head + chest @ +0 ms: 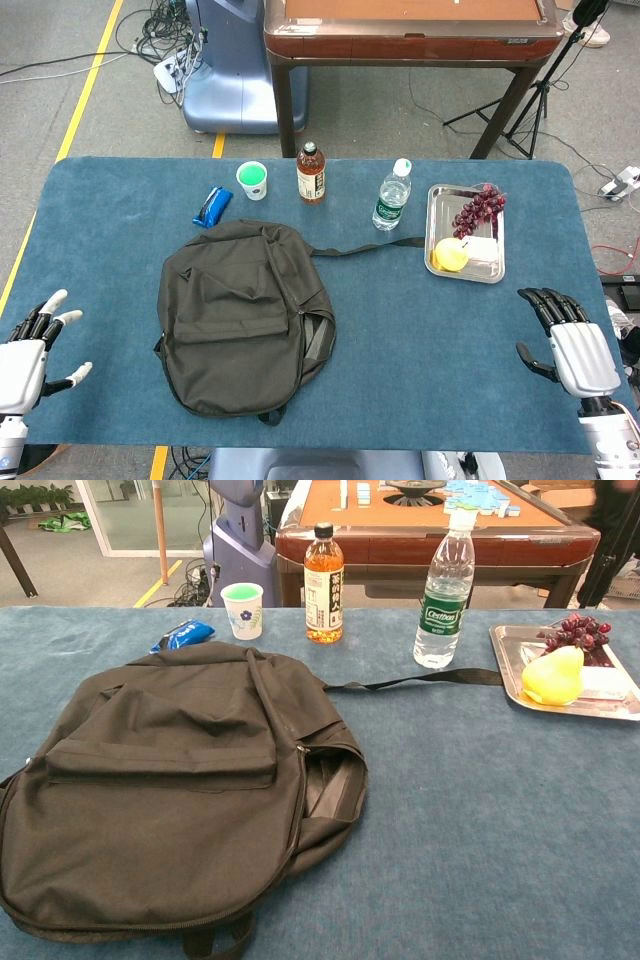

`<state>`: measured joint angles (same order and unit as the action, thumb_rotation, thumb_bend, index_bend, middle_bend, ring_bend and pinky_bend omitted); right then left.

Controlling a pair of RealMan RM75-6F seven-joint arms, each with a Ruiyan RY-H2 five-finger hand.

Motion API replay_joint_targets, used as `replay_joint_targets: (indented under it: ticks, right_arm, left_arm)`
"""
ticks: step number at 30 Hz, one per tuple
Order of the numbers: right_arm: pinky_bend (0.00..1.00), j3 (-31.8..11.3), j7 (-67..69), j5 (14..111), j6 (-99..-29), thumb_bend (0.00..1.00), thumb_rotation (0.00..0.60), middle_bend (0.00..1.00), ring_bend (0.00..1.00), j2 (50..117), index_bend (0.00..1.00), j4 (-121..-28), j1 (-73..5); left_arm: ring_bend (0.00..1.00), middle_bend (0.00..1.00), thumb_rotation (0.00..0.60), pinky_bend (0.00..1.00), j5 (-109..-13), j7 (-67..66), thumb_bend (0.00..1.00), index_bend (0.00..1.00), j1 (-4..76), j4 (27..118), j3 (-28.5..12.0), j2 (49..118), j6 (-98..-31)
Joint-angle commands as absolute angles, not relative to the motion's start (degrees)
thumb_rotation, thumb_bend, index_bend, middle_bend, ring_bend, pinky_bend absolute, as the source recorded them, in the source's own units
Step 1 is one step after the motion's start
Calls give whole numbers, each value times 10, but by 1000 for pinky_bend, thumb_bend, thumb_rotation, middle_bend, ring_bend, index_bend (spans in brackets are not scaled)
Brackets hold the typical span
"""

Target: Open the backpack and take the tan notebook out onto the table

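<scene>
The limp dark-olive fabric backpack [243,315] lies flat mid-desk, its side zipper gaping; the notebook is unseen (presumably inside). Both the left robot hand [30,358] and right robot hand [570,347] rest spread and empty. Grasping at the zipper edge is advised.

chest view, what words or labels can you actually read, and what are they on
"Cestbon", on the green label of the clear water bottle.
Tea bottle: the white label carries dark vertical characters, too small to read.
Paper cup: a small blue mark, no text that can be made out.
Blue packet: print too blurred to read.
Backpack: no lettering visible.
</scene>
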<state>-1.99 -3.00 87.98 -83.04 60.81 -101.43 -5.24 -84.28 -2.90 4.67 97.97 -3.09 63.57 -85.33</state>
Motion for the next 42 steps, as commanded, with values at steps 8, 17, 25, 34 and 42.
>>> replay_joint_targets:
  ticks: [8, 17, 25, 34, 42]
  right_arm:
    - [169, -34, -33, 883, -852, 329, 600, 158, 108, 593, 150, -1027, -51]
    - [169, -38, -33, 890, -859, 328, 600, 159, 108, 581, 150, -1039, -52]
    - [169, -35, -35, 891, -853, 327, 600, 157, 108, 583, 150, -1043, -53]
    - [169, -29, -42, 891, -848, 327, 600, 154, 108, 581, 150, -1053, -51]
    - [169, -26, -44, 891, -857, 328, 600, 153, 108, 576, 150, -1059, -43]
  left_arm:
    - [78, 85, 600, 153, -866, -2, 140, 213, 73, 950, -25, 638, -817]
    - [62, 85, 600, 88, -934, 49, 139, 121, 127, 881, -6, 660, -761]
    - [34, 52, 600, 71, -983, 75, 139, 50, 168, 803, 7, 702, -741]
    - [21, 41, 600, 54, -1024, 70, 139, 3, 194, 703, 23, 767, -751]
    - [20, 37, 600, 51, -1033, 84, 138, 2, 203, 633, 35, 804, -767]
